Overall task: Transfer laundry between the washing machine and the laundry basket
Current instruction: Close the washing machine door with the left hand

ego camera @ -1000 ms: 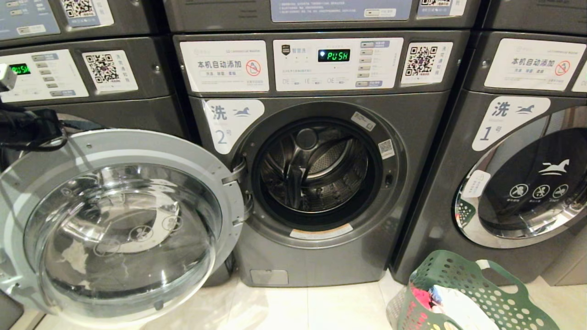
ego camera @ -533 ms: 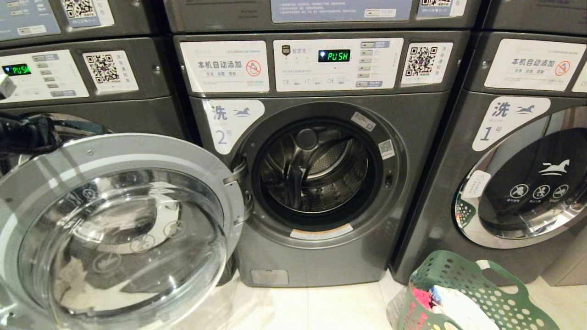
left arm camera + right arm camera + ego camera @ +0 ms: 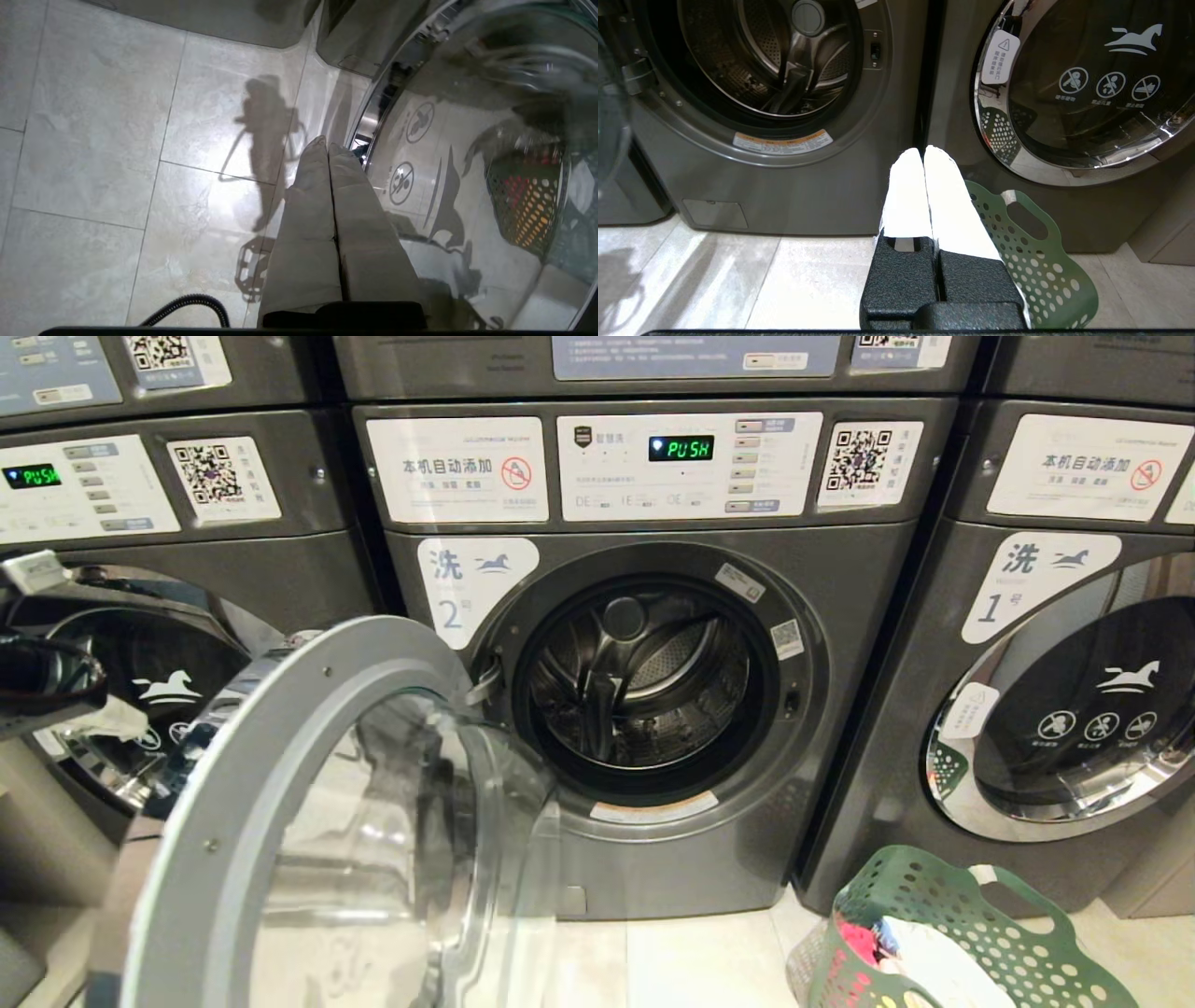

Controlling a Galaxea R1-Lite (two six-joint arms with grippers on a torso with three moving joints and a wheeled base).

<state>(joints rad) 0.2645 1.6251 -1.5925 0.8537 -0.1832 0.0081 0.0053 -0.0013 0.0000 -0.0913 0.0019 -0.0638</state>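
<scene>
Washing machine number 2 (image 3: 644,686) stands in the middle with its round door (image 3: 327,821) swung out on the left hinge, and the drum looks empty. A green perforated laundry basket (image 3: 943,933) holding colourful laundry (image 3: 896,943) sits on the floor at the lower right. My left arm (image 3: 42,677) shows at the far left edge. The left gripper (image 3: 327,145) is shut on nothing and points down at the floor, just beside the door glass (image 3: 467,140). My right gripper (image 3: 923,151), shut and empty, hangs before the gap between two machines, by the basket rim (image 3: 1036,261).
Closed machines flank the open one: number 1 (image 3: 1074,709) on the right, another (image 3: 159,691) on the left behind the door. More units are stacked above. Pale floor tiles (image 3: 691,961) lie in front. A black cable (image 3: 187,308) hangs near the left wrist.
The door has swung from lying flat open to standing about edge-on towards me. My left arm has dropped lower along the left edge. The right arm is still.
</scene>
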